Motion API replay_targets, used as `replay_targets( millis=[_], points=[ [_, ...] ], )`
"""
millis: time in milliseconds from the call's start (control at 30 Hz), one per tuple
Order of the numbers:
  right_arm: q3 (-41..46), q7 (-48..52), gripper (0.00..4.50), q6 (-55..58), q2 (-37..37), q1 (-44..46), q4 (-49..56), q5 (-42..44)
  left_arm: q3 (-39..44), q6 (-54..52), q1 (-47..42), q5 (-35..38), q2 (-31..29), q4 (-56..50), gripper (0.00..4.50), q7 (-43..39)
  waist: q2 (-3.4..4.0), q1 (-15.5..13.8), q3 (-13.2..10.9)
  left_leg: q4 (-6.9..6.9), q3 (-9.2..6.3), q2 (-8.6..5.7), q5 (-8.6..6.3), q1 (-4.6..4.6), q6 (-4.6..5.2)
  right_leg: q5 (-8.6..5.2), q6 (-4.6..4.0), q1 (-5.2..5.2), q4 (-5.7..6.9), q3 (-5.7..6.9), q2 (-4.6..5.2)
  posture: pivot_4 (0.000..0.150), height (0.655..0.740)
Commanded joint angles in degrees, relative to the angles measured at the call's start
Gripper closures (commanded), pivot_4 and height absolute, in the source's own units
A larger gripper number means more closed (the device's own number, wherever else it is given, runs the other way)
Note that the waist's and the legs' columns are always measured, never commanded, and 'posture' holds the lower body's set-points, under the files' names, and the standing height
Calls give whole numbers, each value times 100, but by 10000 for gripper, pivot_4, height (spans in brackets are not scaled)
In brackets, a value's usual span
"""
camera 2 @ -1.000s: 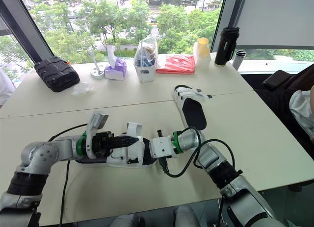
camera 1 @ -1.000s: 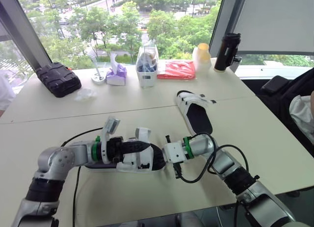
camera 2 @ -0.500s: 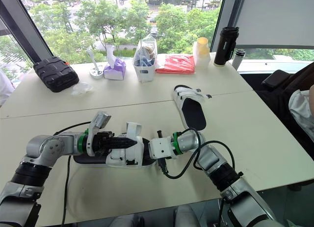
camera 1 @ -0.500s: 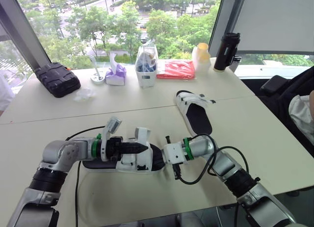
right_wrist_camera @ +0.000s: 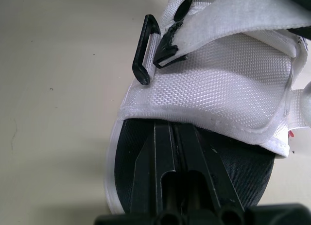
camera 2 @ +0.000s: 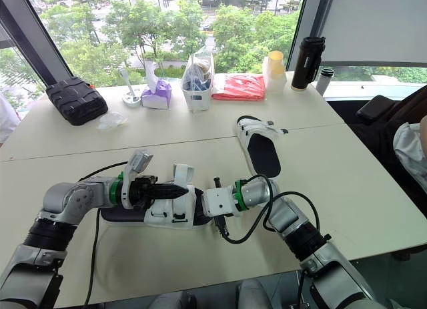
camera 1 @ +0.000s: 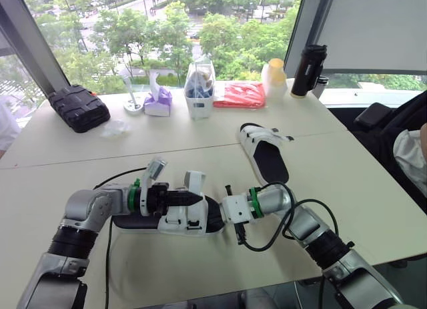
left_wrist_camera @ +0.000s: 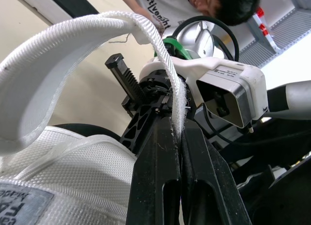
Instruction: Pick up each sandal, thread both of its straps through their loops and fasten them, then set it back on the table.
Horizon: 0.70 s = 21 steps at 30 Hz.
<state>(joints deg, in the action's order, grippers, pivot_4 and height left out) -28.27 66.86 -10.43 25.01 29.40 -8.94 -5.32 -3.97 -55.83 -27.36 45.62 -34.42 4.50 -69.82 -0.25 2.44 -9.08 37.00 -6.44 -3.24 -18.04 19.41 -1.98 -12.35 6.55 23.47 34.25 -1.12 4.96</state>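
The left arm (camera 1: 90,209) has swung its elbow forward; the left gripper (left_wrist_camera: 176,124) stays pinched tight on the raised white strap (left_wrist_camera: 73,45), and the right gripper (right_wrist_camera: 172,128) is resting shut on the insole of the sandal (camera 1: 180,222).

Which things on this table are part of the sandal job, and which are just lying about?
Job: near sandal, its strap pinched by the left gripper, far sandal.
Lying about: black case, tissues, tub, red packet, flask.
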Motion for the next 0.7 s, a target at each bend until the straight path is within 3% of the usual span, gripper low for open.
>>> replay_targets(
  millis=[33, 433, 700],
  points=[
    [-460, 257, 45000, 124, 131, -306, -209, -298, -16, -55, 12, 6, 27, -97, 44457, -45, 0, -3, 0, 0, 0, 0, 0, 0, 0, 0, 0, 0, 0, 0, 0, 1500, 7400],
    [-484, 279, 45000, 105, 164, -325, -183, -305, 134, -463, 167, 228, 142, -273, 44457, 76, 0, -8, 0, 1, -1, -2, 0, 0, 0, 0, 1, -1, -1, 0, 3, 1500, 7400],
    [-483, 287, 45000, 103, 156, -307, -185, -299, -238, 287, 382, -347, -22, -414, 44457, -173, 0, -8, 0, 0, 0, -1, 0, 0, 0, 0, 1, -2, -2, 0, 4, 1500, 7400]
  ],
)
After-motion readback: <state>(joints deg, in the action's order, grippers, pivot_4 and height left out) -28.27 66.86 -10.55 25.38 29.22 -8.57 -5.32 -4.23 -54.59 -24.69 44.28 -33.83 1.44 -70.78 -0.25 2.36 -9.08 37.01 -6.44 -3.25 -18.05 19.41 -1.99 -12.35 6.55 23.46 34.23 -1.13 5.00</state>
